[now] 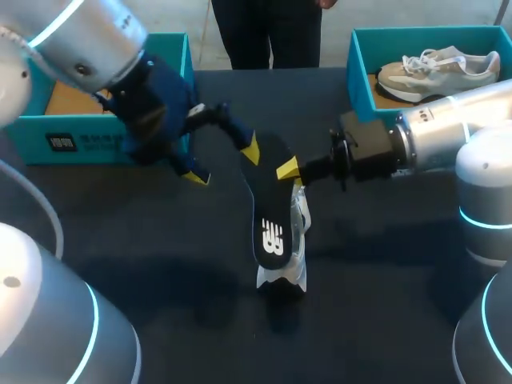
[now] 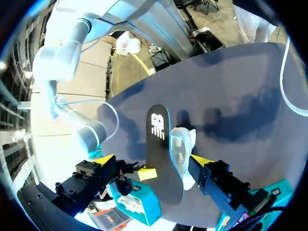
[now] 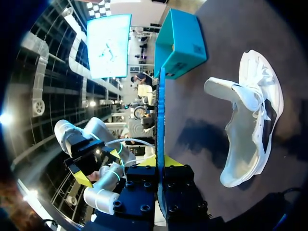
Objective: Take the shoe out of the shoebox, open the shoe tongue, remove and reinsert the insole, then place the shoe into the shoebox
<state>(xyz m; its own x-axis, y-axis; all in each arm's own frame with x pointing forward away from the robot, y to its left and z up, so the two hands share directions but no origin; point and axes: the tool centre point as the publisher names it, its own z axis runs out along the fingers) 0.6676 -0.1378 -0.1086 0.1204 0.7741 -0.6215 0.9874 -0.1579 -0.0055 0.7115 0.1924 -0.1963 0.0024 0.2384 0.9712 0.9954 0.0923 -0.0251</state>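
The right gripper is pinched onto the black insole, its yellow tips pressed against both faces in its own wrist view, where the insole shows only edge-on; in the head view one tip is hidden behind the insole. The left gripper stands spread wide at the insole's 10 o'clock, one tip at the insole's upper edge and the other well clear; I cannot tell whether the near tip touches. The white shoe lies on the dark table at the insole's 5 o'clock, mostly covered by it; the right wrist view shows it upright with the tongue folded outward. The left shoebox sits at the table's 10 o'clock, partly behind the left arm; the right shoebox at 2 o'clock, cut off at the edge, holds a beige shoe.
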